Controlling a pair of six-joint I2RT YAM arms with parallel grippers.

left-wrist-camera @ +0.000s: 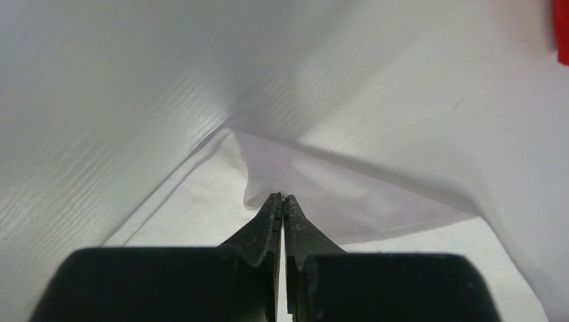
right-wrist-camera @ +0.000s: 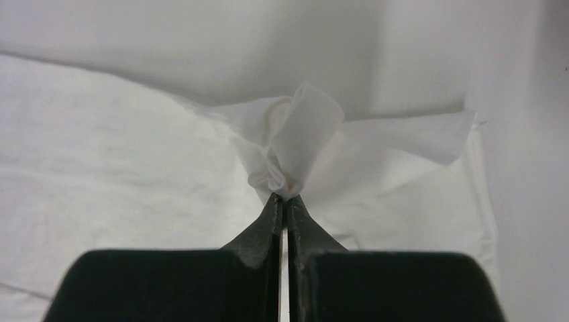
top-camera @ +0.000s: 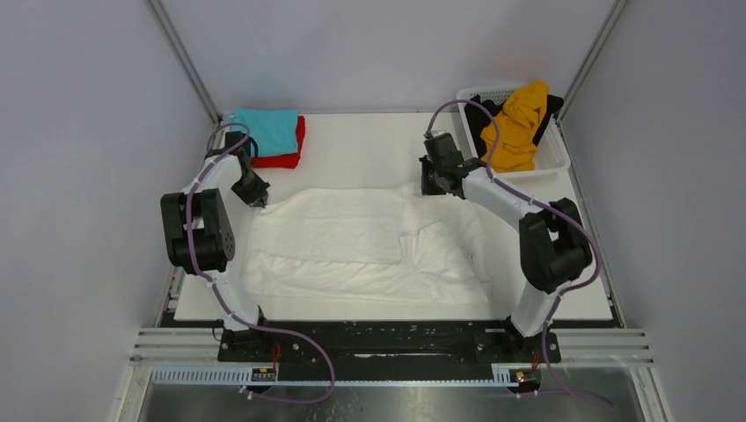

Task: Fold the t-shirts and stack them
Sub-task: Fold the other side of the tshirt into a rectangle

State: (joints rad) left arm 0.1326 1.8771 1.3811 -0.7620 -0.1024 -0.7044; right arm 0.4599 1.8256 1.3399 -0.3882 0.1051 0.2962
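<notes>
The large white t-shirt [top-camera: 352, 242] lies spread across the middle of the table. My left gripper [top-camera: 257, 199] is shut on its far left corner [left-wrist-camera: 268, 176], fingertips pinched on the cloth edge. My right gripper [top-camera: 433, 186] is shut on a bunched far right corner [right-wrist-camera: 288, 144] of the same shirt. A folded teal t-shirt [top-camera: 266, 127] lies on a folded red t-shirt [top-camera: 288, 158] at the far left. The orange-yellow t-shirt [top-camera: 519, 123] and a black t-shirt [top-camera: 482, 110] hang in the basket.
The white lattice basket [top-camera: 552, 154] stands at the far right corner. The white table top [top-camera: 361, 145] shows behind the shirt. Grey walls close in on the left, back and right. A red edge [left-wrist-camera: 562, 30] shows at the left wrist view's top right.
</notes>
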